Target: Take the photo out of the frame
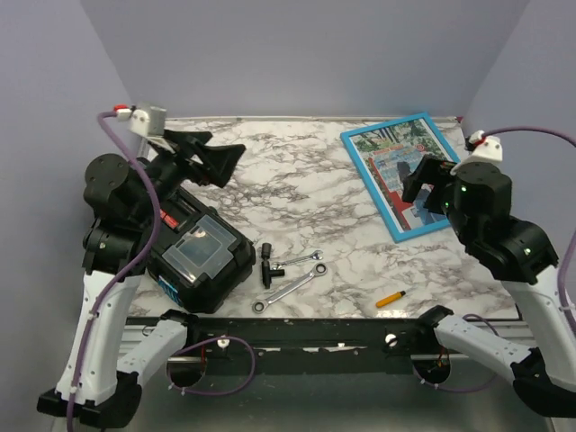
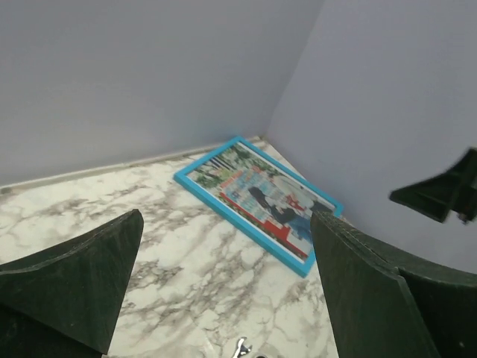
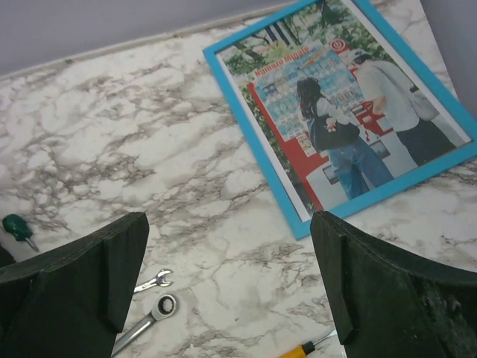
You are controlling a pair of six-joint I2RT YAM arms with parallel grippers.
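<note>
Turquoise-bordered rectangular picture frame (image 3: pixel 251 143): one, flat at the far right corner of the grey-veined marble tabletop (image 1: pixel 297 171), with one colourful street-scene photo (image 3: pixel 335 112) inside it. Two steel wrenches (image 1: pixel 290 290), one yellow-handled screwdriver (image 1: pixel 390 299), one black toolbox (image 1: pixel 202 256). Lavender walls (image 1: pixel 297 54). Left gripper (image 2: pixel 223 220) and right gripper (image 3: pixel 227 220) are both spread wide and hold nothing.

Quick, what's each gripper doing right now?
Left gripper: open, empty.
Right gripper: open, empty.

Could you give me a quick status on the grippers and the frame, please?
Left gripper and right gripper: jaws open, empty. Frame flat, face up, far right corner; photo inside. Nothing on it.
</note>
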